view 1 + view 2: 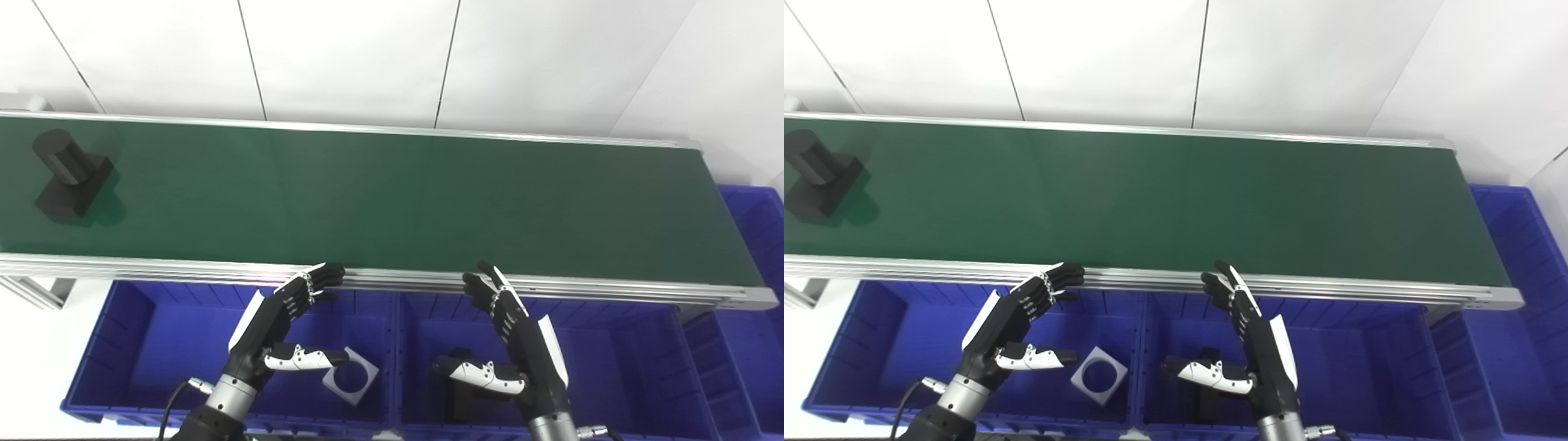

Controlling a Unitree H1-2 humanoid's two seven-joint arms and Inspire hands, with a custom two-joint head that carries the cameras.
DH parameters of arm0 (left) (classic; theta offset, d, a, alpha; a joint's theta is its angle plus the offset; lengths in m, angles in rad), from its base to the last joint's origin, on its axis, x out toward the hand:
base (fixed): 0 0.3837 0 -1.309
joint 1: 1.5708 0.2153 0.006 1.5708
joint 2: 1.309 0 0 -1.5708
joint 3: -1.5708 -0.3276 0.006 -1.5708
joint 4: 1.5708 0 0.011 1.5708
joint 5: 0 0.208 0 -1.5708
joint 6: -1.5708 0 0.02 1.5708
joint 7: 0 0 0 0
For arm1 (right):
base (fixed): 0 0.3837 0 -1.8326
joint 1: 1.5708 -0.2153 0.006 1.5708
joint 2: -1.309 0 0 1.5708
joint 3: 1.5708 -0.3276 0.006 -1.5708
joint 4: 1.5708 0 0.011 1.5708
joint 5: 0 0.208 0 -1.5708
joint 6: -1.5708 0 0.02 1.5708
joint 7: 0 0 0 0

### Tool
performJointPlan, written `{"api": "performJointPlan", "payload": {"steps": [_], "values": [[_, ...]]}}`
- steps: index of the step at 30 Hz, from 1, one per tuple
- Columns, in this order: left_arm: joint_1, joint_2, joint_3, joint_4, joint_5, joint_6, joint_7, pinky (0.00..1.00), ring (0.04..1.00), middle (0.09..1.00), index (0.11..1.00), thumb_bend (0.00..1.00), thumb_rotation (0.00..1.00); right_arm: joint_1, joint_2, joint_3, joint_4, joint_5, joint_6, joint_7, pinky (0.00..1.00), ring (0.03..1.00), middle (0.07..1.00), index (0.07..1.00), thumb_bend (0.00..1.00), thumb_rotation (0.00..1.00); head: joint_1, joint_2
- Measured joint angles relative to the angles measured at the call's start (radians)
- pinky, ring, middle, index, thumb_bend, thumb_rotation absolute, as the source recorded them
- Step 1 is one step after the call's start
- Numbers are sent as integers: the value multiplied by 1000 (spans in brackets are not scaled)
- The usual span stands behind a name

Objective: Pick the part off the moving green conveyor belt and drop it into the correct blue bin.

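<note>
Lying at far left of frame on green conveyor belt (392, 202): black part (68, 176), cylinder on square base. Left hand (278, 327) at lower centre-left, over left blue bin (122, 343), fingers spread, thumb out, holding nothing. Right hand (511, 334) at lower centre-right, over middle blue bin (625, 361), likewise spread and empty. Both well apart from part. White square piece with round hole (352, 375) in left bin; dark piece (456, 358) in middle bin, partly hidden by right hand. Third blue bin (756, 245) at right edge.

Black robot hand (275, 331) — white panels.
</note>
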Motion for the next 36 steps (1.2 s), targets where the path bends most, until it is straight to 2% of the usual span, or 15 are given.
{"api": "performJointPlan", "payload": {"steps": [36], "values": [[0, 3, 0, 0, -2, 0, 0, 735, 814, 826, 799, 897, 231, 0, 1, 1, 0, 1, 1, -2, 845, 852, 853, 933, 883, 244, 0, 0]]}}
